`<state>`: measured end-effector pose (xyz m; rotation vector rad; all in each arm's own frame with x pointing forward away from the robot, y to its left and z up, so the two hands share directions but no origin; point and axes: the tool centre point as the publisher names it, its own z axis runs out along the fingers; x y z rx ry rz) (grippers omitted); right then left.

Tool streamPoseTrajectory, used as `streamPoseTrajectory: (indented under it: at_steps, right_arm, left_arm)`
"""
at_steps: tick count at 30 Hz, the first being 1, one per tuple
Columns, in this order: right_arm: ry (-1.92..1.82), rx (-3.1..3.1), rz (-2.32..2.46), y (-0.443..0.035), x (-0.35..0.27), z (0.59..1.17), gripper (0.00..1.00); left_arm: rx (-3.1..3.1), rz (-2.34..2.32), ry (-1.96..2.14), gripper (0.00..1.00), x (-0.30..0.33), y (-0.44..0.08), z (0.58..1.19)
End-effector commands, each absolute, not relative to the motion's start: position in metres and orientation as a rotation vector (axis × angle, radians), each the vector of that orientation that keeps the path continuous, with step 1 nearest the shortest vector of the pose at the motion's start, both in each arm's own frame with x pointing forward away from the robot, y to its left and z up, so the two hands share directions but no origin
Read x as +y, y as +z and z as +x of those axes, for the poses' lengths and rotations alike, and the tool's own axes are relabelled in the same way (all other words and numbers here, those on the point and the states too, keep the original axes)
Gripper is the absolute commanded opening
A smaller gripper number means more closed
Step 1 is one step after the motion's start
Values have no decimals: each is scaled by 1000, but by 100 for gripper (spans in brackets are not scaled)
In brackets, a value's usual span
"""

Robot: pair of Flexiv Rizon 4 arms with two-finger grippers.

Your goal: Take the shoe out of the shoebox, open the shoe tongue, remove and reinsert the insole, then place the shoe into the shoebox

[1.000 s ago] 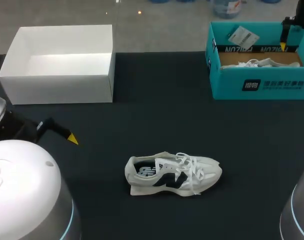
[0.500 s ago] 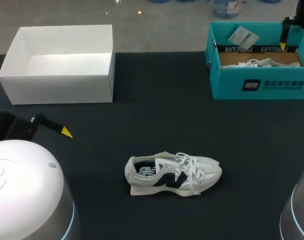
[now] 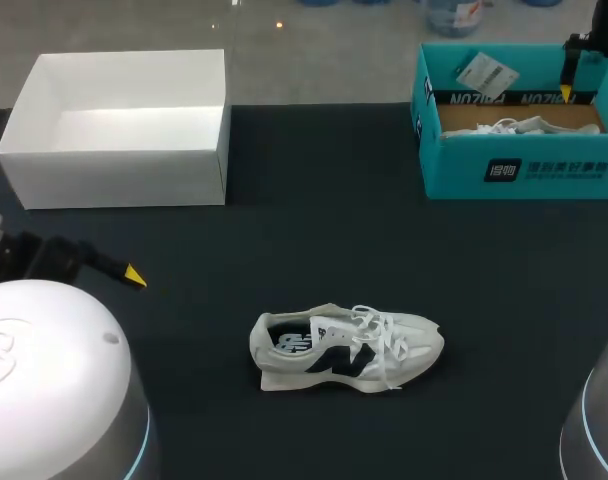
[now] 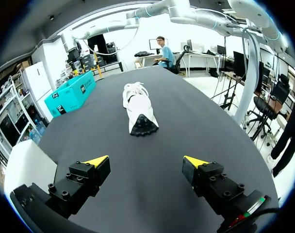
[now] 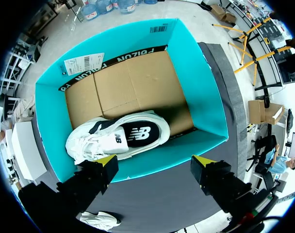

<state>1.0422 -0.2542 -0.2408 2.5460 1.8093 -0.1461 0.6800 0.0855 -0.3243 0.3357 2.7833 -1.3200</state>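
Well, one shoe (image 3: 346, 349) sits on the dark worktop (image 3: 404, 250), near the front & about in the middle. It's white w/ dark parts & white laces. In the head view its toe points right & its heel points left. Nothing touches it.

The left claw (image 4: 146, 161) is low over the worktop at the left side, well apart from the shoe. The shoe's heel is ahead of it. Its 2 yellow tips are spread wide & hold nothing.

The right claw (image 5: 155, 160) hangs above the teal box (image 5: 205, 111) at the back right corner & looks down into it. Its tips are spread wide too, w/ nothing in them. A 2nd shoe (image 5: 118, 138) lies in that box on brown card, close to the wall nearest the claw. A white tag (image 5: 84, 63) hangs at the far wall.

A white box (image 3: 114, 170) w/ an open top stands at the back left.
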Motion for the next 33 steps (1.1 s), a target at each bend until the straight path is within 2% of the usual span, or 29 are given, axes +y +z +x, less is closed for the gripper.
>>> streamPoseTrajectory:
  at_steps: [1, 10, 33]
  right_arm:
    - [-144, 1809, 2546, -241, -254, 1042, 100]
    - [-144, 1809, 2546, -241, -254, 1042, 100]
    - [-144, 1809, 2546, -241, -254, 1042, 100]
  left_arm:
    - [2786, 388, -1424, 100, 93, -338, 694]
    - [2763, 313, -1529, 100, 109, -352, 694]
    - [2802, 271, -1542, 100, 103, -357, 686]
